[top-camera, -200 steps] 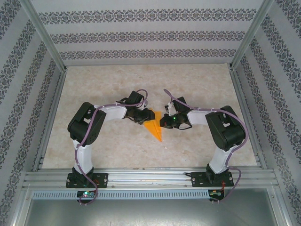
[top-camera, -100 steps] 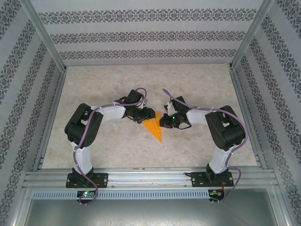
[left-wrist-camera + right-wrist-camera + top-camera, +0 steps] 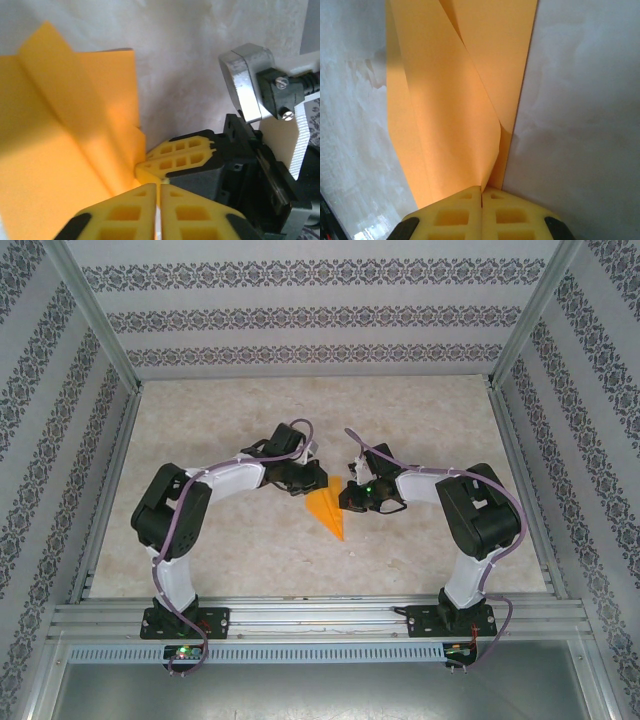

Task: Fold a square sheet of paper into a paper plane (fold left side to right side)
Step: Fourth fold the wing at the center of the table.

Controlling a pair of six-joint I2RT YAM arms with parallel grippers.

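The square sheet of paper [image 3: 328, 512] lies mid-table, folded into an orange pointed shape whose tip faces the near edge. In the left wrist view the paper [image 3: 60, 140] shows a raised centre crease. My left gripper [image 3: 322, 483] is at its far left corner. Its yellow fingers [image 3: 125, 210] are shut together with no paper visible between them. My right gripper [image 3: 345, 498] is at the paper's right edge. In the right wrist view it [image 3: 481, 190] is shut on a lifted flap of the paper [image 3: 450, 100]. The two grippers' tips almost touch.
The marble-patterned table [image 3: 220, 420] is enclosed by patterned walls and aluminium posts. A metal rail [image 3: 320, 618] carrying both arm bases runs along the near edge. Open tabletop lies on the far side and on both sides of the arms.
My left gripper has closed from open, and its arm has shifted slightly forward at the paper's corner. The right gripper and the paper have stayed put.
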